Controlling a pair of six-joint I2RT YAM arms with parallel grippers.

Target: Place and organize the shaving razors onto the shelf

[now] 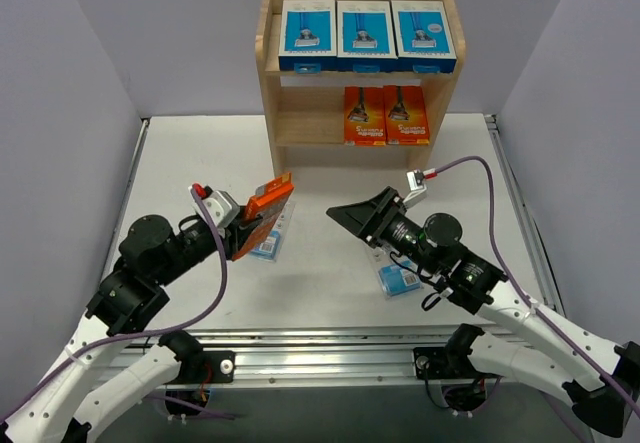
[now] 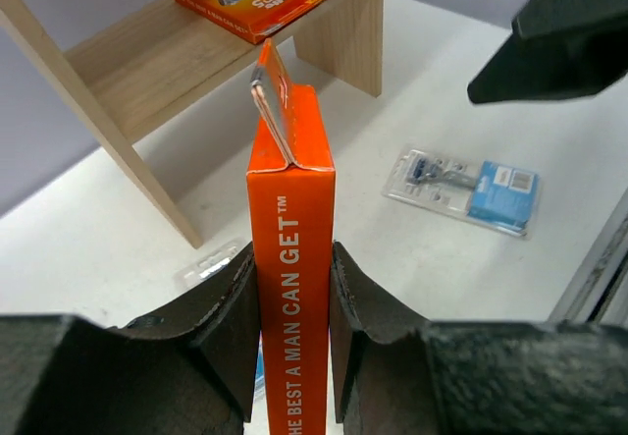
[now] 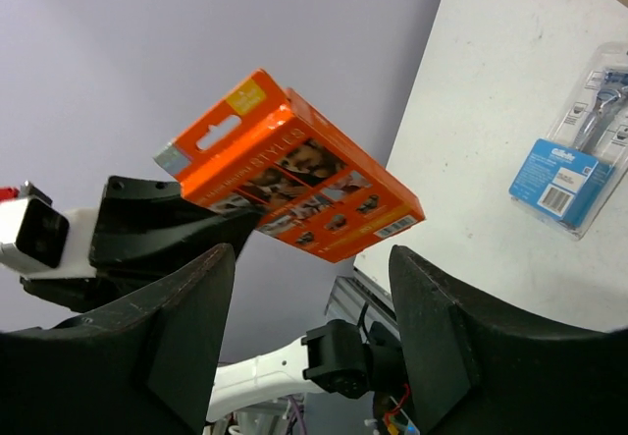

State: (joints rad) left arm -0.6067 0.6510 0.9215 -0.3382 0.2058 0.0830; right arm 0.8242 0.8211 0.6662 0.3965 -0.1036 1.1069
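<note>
Orange razor box (image 2: 291,190) clamped by left gripper (image 2: 294,263); right gripper (image 3: 312,263) parted, empty.

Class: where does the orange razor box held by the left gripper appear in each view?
Top external: orange razor box left of centre, tilted above the table.
Left wrist: centre, edge-on between the jaws.
Right wrist: centre-left, printed face showing.
Shared landmark: the left gripper clamping it.

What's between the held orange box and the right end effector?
In the top view, a blue-and-clear razor pack on the table and then bare table separate the orange box from the right end effector.
</note>
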